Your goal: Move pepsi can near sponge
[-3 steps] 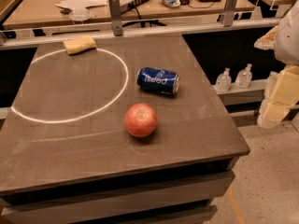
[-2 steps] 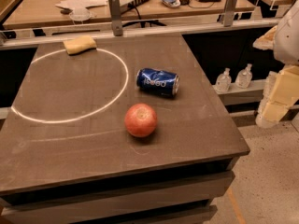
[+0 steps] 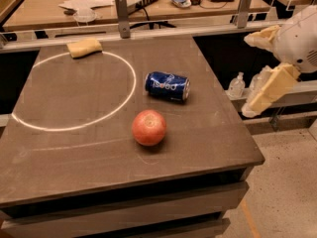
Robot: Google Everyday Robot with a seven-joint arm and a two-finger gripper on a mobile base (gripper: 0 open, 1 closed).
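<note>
An apple [image 3: 149, 127] sat low and central on the desk [image 3: 74, 162]. Beyond it, mid-frame, the pepsi can [image 3: 167, 86] lay on its side. At the right edge the gripper [image 3: 250, 76] hung beside the desk, jaws spread, empty. The sponge [image 3: 84, 47] rested upper left.

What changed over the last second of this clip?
The gripper, open and beyond the right edge of the table, has shifted slightly left, toward it. It took hold of nothing. The pepsi can, lying on its side, the apple and the sponge stayed put.
</note>
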